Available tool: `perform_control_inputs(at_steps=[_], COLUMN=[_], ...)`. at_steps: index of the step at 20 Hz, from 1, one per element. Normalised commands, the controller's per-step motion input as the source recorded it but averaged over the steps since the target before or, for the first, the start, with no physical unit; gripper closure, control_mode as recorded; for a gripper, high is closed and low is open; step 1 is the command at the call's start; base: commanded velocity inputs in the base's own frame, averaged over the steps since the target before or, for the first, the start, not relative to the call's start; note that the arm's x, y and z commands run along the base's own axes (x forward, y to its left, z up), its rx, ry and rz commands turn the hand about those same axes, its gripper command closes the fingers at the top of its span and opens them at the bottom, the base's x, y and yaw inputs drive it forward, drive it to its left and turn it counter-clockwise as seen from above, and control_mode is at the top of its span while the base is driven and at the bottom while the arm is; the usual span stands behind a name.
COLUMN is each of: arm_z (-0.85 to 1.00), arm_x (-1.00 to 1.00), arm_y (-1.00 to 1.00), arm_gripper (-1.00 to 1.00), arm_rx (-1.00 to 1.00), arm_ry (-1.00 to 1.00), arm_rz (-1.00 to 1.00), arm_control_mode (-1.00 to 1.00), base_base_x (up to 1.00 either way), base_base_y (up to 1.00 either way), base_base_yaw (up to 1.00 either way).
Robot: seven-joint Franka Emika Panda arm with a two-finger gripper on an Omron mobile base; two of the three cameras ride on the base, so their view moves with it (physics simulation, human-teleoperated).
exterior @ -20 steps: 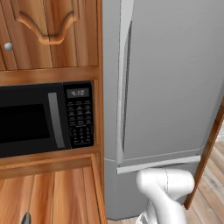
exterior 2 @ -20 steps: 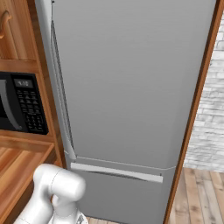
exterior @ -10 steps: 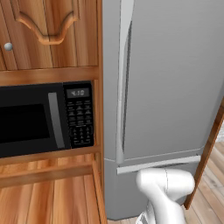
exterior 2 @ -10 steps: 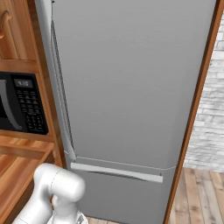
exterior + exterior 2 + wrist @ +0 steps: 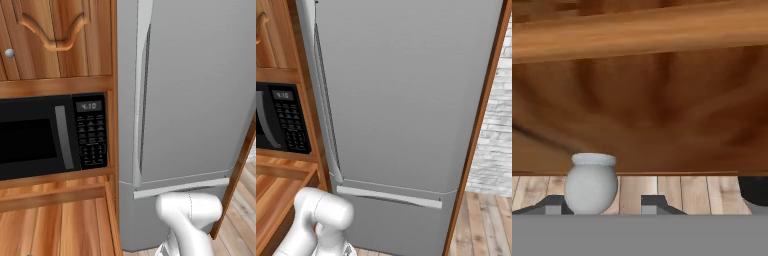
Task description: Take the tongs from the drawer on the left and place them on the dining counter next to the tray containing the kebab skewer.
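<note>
A grey refrigerator (image 5: 195, 90) is towering over the arm's white elbow, with a black microwave (image 5: 45, 135) sitting to its left; the microwave's display is reading about "4:10", its keypad print too small to read. The drawer (image 5: 662, 115) front is facing the hand closely. The gripper (image 5: 606, 204) is straddling the round silver knob (image 5: 591, 182), jaws apart, a gap showing beside one finger.

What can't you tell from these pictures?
Hand view: the drawer's wooden front hides whether tongs lie inside.
Hand view: the hand flanks the knob; whether it grips it is unclear.
Hand view: dark thing cut off by right edge.
Left base view: microwave cut off by left edge.
</note>
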Motion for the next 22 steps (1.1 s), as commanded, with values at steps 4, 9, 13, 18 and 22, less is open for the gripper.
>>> perform_control_inputs(at_steps=[4, 9, 13, 18, 22], arm_z=[1.0, 0.58, 0.0, 0.0, 0.0], arm_x=[-0.03, -0.15, 0.0, 0.0, -0.31], arm_y=[-0.59, -0.3, 0.0, 0.0, -0.16], arm_gripper=[1.0, 1.0, 1.0, -1.0, -1.0], arm_rx=[0.04, 0.03, 0.0, 0.0, 0.0], arm_ry=[0.34, 0.15, 0.0, 0.0, 0.0], arm_rz=[-0.14, -0.06, 0.0, 0.0, 0.0], arm_control_mode=[-1.0, -1.0, -1.0, -1.0, -1.0], base_base_x=[0.0, 0.0, 0.0, 0.0, 0.0], base_base_y=[0.0, 0.0, 0.0, 0.0, 0.0], base_base_yaw=[0.0, 0.0, 0.0, 0.0, 0.0])
